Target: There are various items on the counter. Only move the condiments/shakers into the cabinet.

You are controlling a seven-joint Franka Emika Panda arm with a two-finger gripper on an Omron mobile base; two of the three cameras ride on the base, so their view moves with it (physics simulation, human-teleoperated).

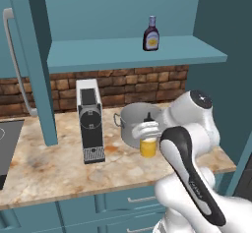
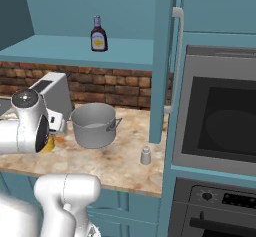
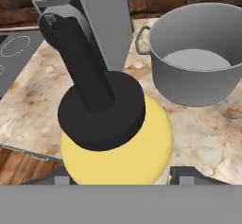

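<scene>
Steel pot just behind yellow squeeze bottle, coffee machine beside

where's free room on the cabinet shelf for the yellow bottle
The shelf is bare left of the sauce bottle, out to the cabinet's side wall, and a shorter bare strip runs right of it to the shelf's end. On the counter it is crowded: yellow bottle, pot and coffee machine stand close together.

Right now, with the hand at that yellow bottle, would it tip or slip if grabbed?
The yellow squeeze bottle looks tall and round with a long black nozzle, so a high push might tip it. Its smooth, probably soft sides may flex or slide between the gripper fingers.
</scene>
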